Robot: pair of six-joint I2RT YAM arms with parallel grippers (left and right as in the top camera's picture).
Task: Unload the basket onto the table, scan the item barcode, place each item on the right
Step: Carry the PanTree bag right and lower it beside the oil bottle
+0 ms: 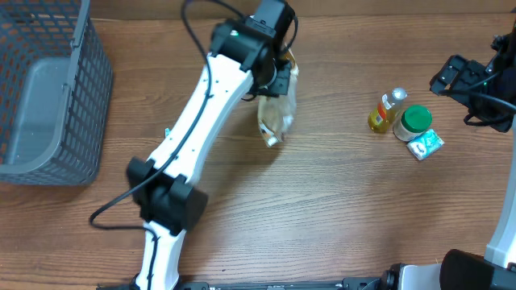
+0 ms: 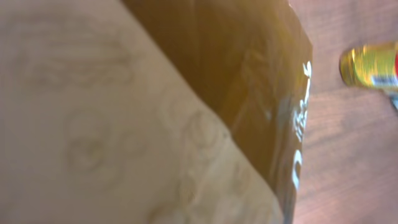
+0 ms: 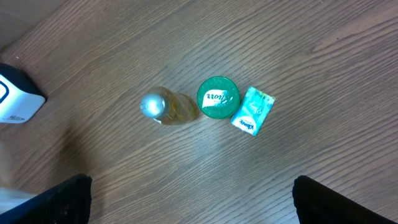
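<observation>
A tan and brown pouch (image 1: 276,114) hangs at the back middle of the table, and my left gripper (image 1: 279,74) is shut on its top end. The pouch (image 2: 155,112) fills the left wrist view, blurred and very close, hiding the fingers; white lettering runs along its brown edge. I see a barcode on the yellow bottle in the left wrist view. My right gripper (image 1: 453,76) hovers open at the far right with nothing between its black fingers (image 3: 62,200). It is above and to the right of a small group of items.
A yellow bottle (image 1: 385,110), a green-lidded jar (image 1: 415,120) and a teal packet (image 1: 426,144) sit together at the right. A grey mesh basket (image 1: 48,97) stands at the left edge. A white and black device (image 3: 15,96) shows at the right wrist view's left edge.
</observation>
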